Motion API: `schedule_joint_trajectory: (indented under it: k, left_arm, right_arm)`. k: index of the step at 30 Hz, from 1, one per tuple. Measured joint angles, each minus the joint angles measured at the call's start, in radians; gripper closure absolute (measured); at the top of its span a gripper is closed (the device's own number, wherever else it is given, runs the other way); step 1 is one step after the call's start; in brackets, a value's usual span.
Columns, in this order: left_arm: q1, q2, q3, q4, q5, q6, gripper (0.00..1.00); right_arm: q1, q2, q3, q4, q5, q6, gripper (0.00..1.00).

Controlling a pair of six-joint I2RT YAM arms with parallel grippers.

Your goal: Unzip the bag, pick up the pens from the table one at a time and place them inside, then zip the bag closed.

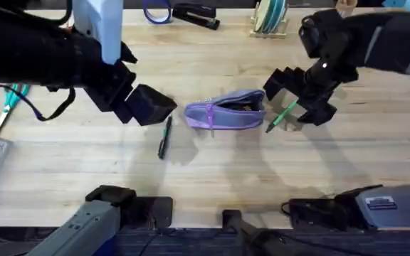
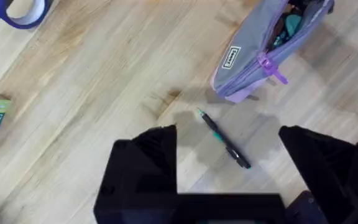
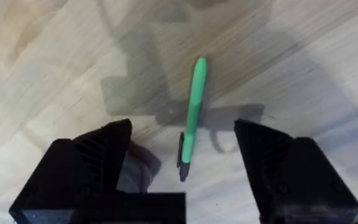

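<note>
R claw wide, over green pen | L claw wide, above blk pen | bag unzipped btwn

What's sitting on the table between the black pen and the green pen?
The unzipped lavender pouch lies between the black pen and the green pen, seen in the overhead view.

Bag mid table; one pen just left-front of bag, other pen just right.
</note>
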Motion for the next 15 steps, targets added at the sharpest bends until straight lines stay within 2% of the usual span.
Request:
schedule_joint_trajectory:
  k: [4, 15]
  left_arm:
    - [0.000, 0.000, 0.000, 0.000, 0.000, 0.000, 0.006]
    - [0.000, 0.000, 0.000, 0.000, 0.000, 0.000, 0.007]
  right_arm:
    - [0.000, 0.000, -0.031, 0.045, 0.000, 0.019, 0.007]
    - [0.000, 0.019, -0.031, 0.053, 0.001, 0.034, 0.007]
